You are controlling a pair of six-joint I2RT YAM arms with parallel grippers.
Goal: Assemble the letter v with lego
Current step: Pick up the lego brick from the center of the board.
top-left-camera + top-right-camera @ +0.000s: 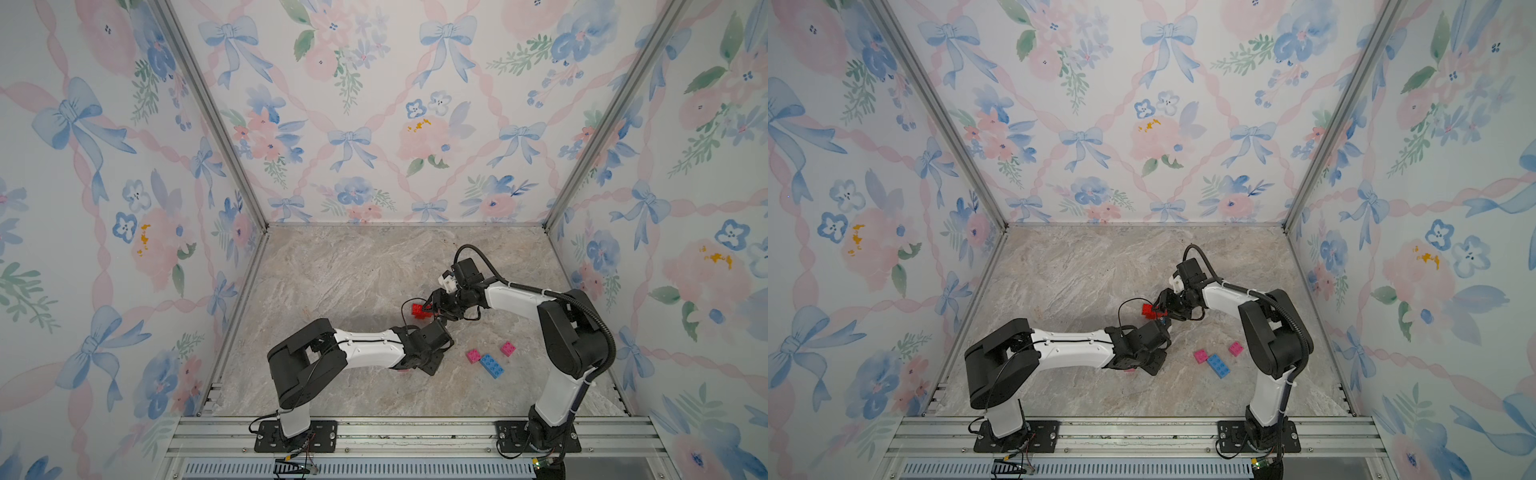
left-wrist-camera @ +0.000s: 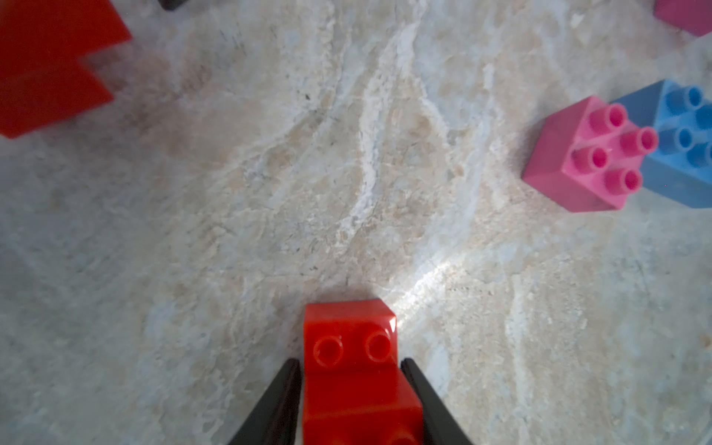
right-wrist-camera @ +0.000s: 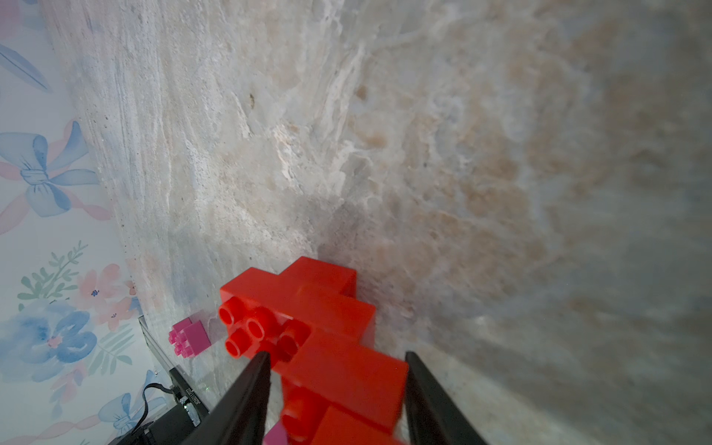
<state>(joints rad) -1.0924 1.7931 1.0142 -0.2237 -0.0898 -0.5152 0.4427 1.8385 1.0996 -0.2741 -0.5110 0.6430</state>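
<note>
Red brick (image 2: 348, 331) sits between my left pincer's open fingers, near centre; my right pincer (image 3: 337, 354) grips the red stack (image 3: 308, 300) just farther. I'd square studs to sockets before pressing. Pink bricks (image 1: 473, 355) and a blue brick (image 1: 492, 365) lie right.

two loose pink square studded plastic bricks (image 1: 473, 355), one long blue studded plastic brick (image 1: 491, 366), two clumps of red plastic bricks (image 1: 417, 310), bricks within uncountable, two black-and-white robot arms (image 1: 365, 351)

Left wrist view: red stack (image 2: 54, 65) blurred, cropped by frame edge; blue brick (image 2: 682, 146) also cropped. Both top views, lower centre: red brick (image 1: 402, 371) mostly hidden under left arm (image 1: 365, 353).
</note>
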